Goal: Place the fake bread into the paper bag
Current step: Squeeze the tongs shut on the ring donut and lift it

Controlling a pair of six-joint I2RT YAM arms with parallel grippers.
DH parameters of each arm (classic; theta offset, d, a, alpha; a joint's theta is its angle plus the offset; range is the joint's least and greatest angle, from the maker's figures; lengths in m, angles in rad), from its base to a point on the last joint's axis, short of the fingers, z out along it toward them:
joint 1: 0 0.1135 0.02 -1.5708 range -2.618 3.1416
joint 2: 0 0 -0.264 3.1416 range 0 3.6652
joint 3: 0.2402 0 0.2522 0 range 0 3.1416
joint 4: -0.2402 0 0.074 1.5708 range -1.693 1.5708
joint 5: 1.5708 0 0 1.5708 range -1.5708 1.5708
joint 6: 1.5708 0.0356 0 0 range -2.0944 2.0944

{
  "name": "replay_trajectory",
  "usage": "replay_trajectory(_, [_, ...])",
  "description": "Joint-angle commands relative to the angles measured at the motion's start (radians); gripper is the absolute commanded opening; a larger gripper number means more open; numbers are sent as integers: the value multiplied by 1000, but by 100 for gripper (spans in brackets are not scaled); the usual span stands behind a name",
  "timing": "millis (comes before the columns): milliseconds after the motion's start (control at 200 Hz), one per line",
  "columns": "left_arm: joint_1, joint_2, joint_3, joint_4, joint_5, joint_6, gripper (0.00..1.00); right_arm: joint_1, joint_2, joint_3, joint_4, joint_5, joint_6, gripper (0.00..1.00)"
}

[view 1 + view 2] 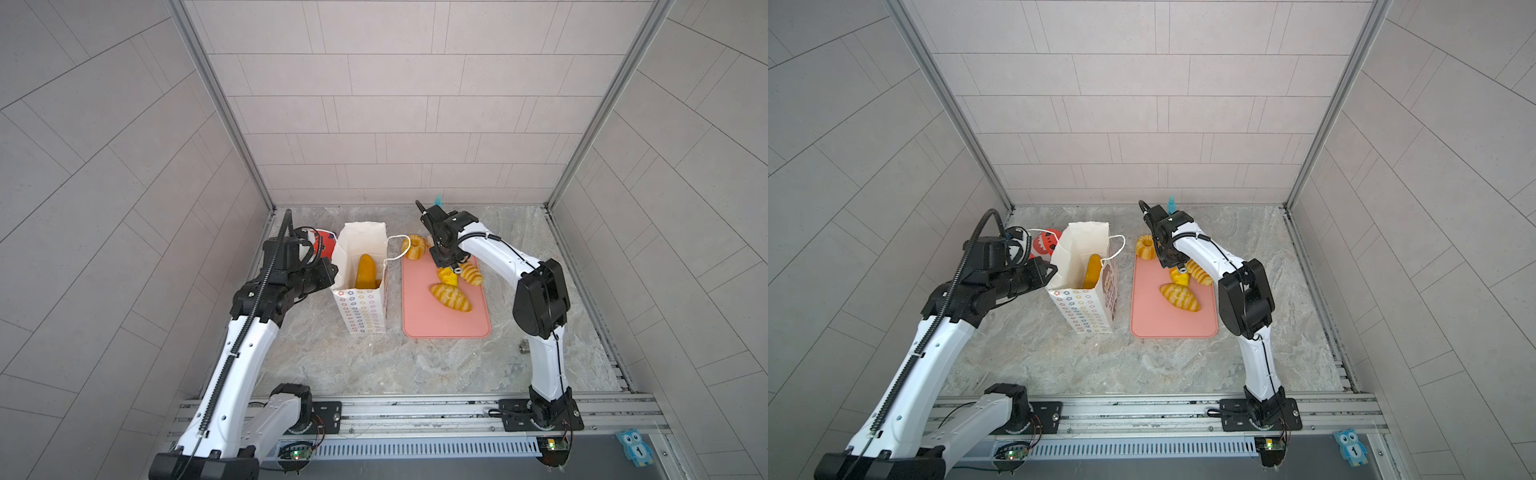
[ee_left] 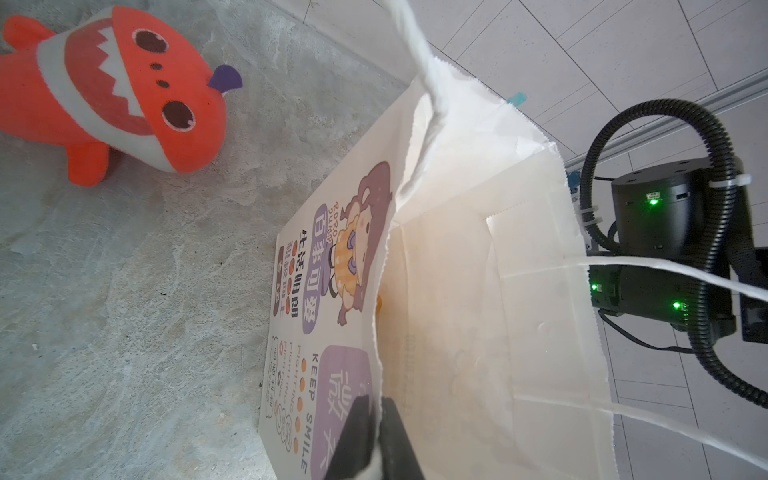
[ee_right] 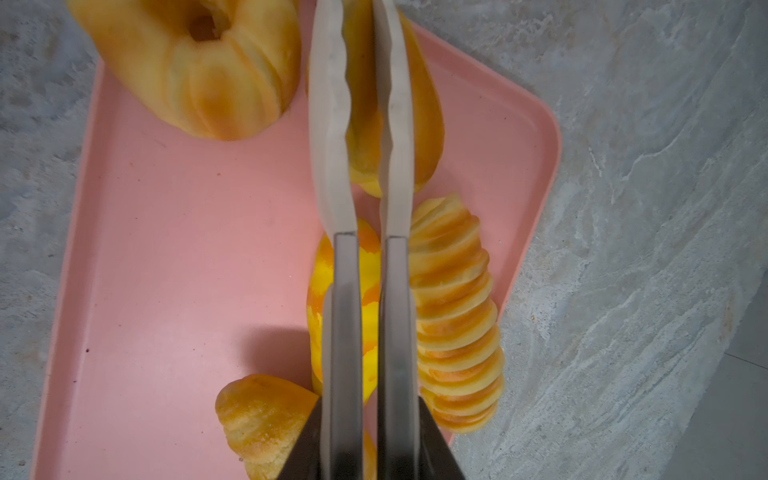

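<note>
Nearest on the tray [image 1: 440,326] lies a striped roll [image 1: 451,297], clear of both arms. Just past it the right gripper [image 3: 360,104] is down among the rest of the bread. Its jaws are closed across the narrow width of an oval bun [image 3: 426,124], whose long axis runs along the fingers [image 3: 328,124]. The bun bulges out beside them, so it looks pinched rather than enclosed; how firm the hold is I cannot tell. Under the gripper's body lies a bright yellow piece [image 3: 318,274], with a second roll [image 3: 453,316] just beside it. A fluted ring [image 1: 413,246] overhangs the tray's far corner.

The bag [image 1: 361,307] stands upright to the left of the tray, near but apart, mouth up, with one loaf [image 1: 365,270] leaning inside. The left gripper [image 2: 374,440] is clamped on the rim of the wall away from the tray, holding the mouth open.

So the bag lies to the left of the gripped bun, and the right arm — nearer, and the only one free — would have to lift it and carry it leftward over the rim facing the tray. A cord handle [image 2: 615,262] loops out there and could snag. The mouth's long axis runs near to far. Beyond the bag lies a shark [image 2: 124,91].
</note>
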Motion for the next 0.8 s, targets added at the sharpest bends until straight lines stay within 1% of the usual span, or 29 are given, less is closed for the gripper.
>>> replay_trajectory(0, [5, -14, 3, -5, 5, 12, 12, -5, -84, -13, -1, 5, 19, 21])
replay_trajectory(330, [4, -15, 7, -5, 5, 12, 12, -4, -167, -56, 8, -18, 36, 18])
replay_trajectory(500, [4, -14, 9, -5, 6, 12, 12, -5, -203, -70, 10, -36, 41, 18])
replay_trajectory(796, [5, -11, 16, -6, 4, 15, 12, -6, -296, -145, 26, -67, 56, 17])
